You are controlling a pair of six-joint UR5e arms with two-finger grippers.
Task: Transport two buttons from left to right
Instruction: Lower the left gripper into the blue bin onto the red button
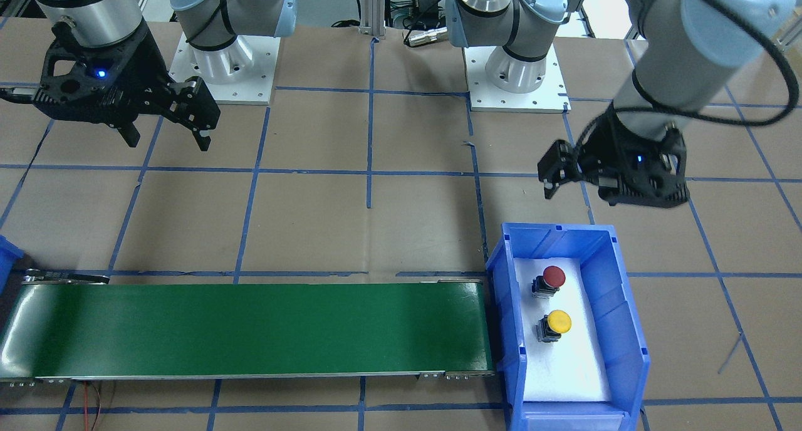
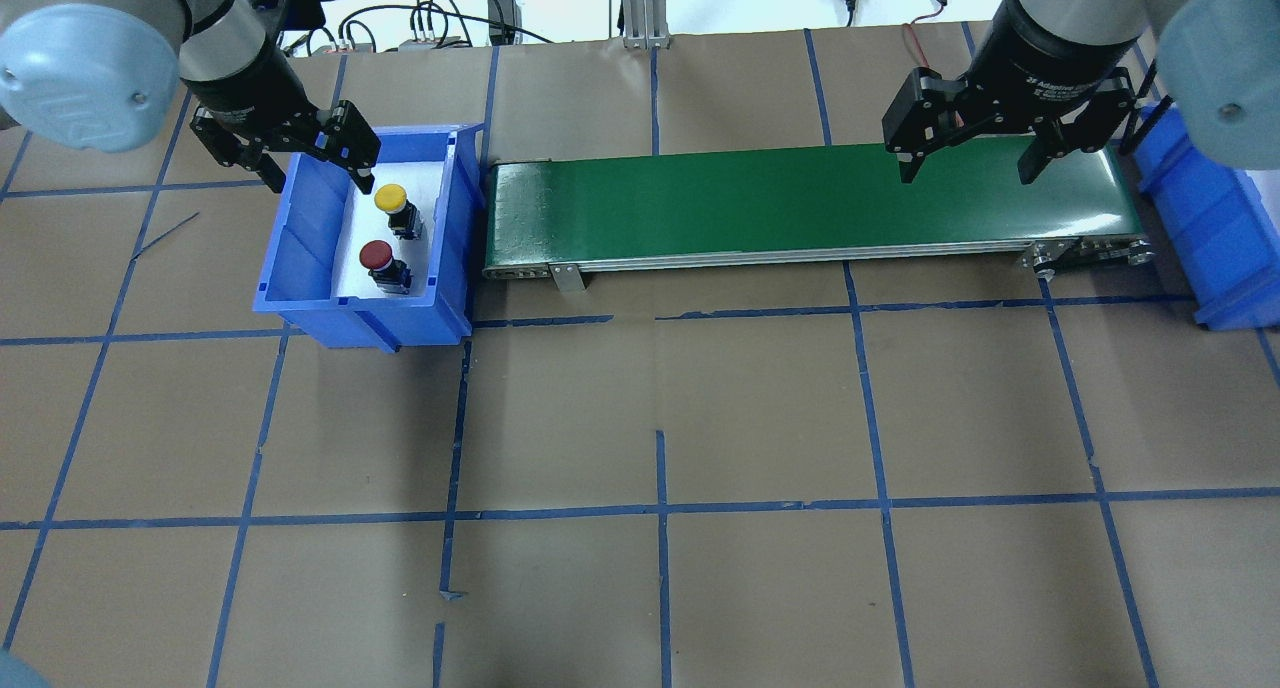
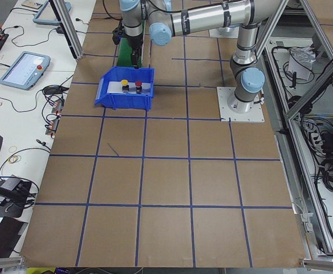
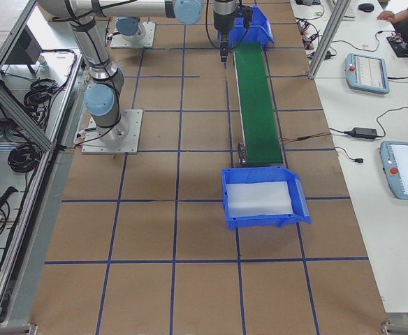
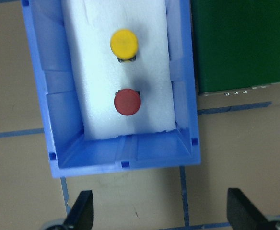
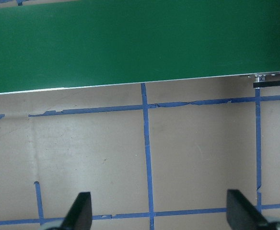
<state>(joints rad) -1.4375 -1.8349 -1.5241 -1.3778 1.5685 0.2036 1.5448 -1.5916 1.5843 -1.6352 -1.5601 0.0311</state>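
Observation:
Two buttons stand on white foam inside a blue bin (image 2: 300,268) at the left end of the belt: a yellow-capped button (image 2: 391,197) and a red-capped button (image 2: 376,255). From the front they show as the red one (image 1: 553,276) and the yellow one (image 1: 558,321). My left gripper (image 2: 315,173) hovers open and empty above the bin's edge. In its wrist view the red cap (image 5: 127,102) and the yellow cap (image 5: 124,43) lie ahead of the spread fingertips (image 5: 82,211). My right gripper (image 2: 970,163) hangs open and empty over the belt's right part.
A green conveyor belt (image 2: 800,198) runs from the left bin toward a second blue bin (image 2: 1210,228) at its right end, lined with white foam (image 4: 260,199). Brown table paper with blue tape lines (image 2: 660,508) covers the surface in front.

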